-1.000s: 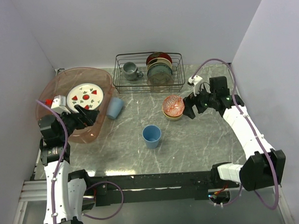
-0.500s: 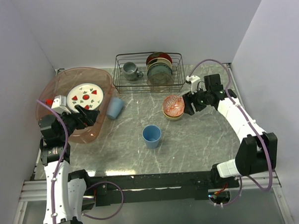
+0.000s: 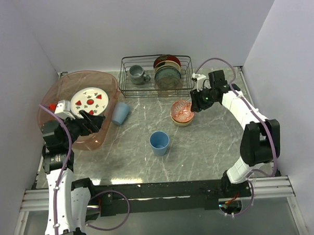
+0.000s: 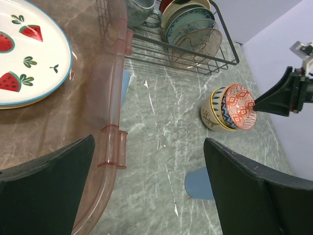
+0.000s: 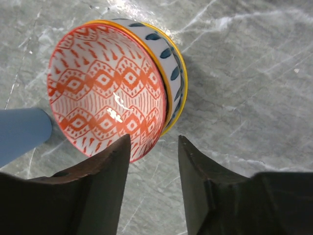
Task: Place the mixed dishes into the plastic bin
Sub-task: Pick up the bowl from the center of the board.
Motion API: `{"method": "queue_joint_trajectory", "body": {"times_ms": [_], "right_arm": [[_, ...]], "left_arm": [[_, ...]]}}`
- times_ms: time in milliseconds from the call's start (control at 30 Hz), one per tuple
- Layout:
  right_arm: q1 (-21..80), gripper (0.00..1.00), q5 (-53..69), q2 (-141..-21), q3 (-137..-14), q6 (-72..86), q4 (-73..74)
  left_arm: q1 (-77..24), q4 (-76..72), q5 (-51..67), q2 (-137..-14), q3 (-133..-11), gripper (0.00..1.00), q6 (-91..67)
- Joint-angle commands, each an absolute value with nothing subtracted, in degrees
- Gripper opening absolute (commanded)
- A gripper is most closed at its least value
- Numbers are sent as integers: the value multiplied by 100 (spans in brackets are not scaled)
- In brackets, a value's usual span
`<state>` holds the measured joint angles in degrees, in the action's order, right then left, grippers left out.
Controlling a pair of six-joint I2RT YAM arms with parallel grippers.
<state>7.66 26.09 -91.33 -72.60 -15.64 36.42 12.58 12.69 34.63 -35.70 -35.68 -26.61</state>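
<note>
A red-patterned bowl [image 3: 180, 111] [image 5: 107, 90] is nested, tilted, in a cream bowl [image 5: 168, 54] with blue marks and a yellow rim, right of the table's middle. My right gripper [image 3: 194, 104] [image 5: 154, 139] is at the bowls' right edge. Its jaws are partly closed with the red bowl's rim in the gap, and the left fingertip is by the red bowl's rim. The plastic bin [image 3: 87, 72] [image 4: 117, 98] at far left holds the white strawberry plate [image 3: 89, 100] [image 4: 24, 58]. My left gripper [image 3: 97, 120] [image 4: 149, 142] hangs wide open over the bin's near right rim, holding nothing.
One light-blue cup [image 3: 159, 142] stands at the table's middle. Another cup [image 3: 121, 113] leans by the bin's right side. A black wire rack [image 3: 156, 76] with a grey mug and upright plates stands at the back. Walls close in on both sides.
The right arm has swung left and towards the back, up to the stacked bowls, and its jaws have narrowed. The left arm has not moved.
</note>
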Motion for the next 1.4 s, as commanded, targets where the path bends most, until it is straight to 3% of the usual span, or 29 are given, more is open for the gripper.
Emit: {"method": "queue_joint_trajectory", "body": {"times_ms": [0, 167, 267, 467, 1367], "right_arm": [[844, 47, 2409, -9334, -7559, -1389, 3516], [888, 34, 2312, -9501, -7567, -1459, 3489], [888, 18, 2320, -9501, -7567, -1450, 3463], [879, 0, 2347, -9352, -7515, -1380, 3331], [352, 0, 3753, -8587, -7242, -1204, 3252]], "left_arm": [[1222, 1046, 3489, -3489, -3577, 99, -2558], [1230, 1037, 3481, -3489, -3577, 99, -2558], [1213, 1028, 3481, -3489, -3568, 99, -2566], [1222, 914, 3779, -3516, -3525, 99, -2636], [1046, 773, 4368, -3938, -3489, 99, -2654]]}}
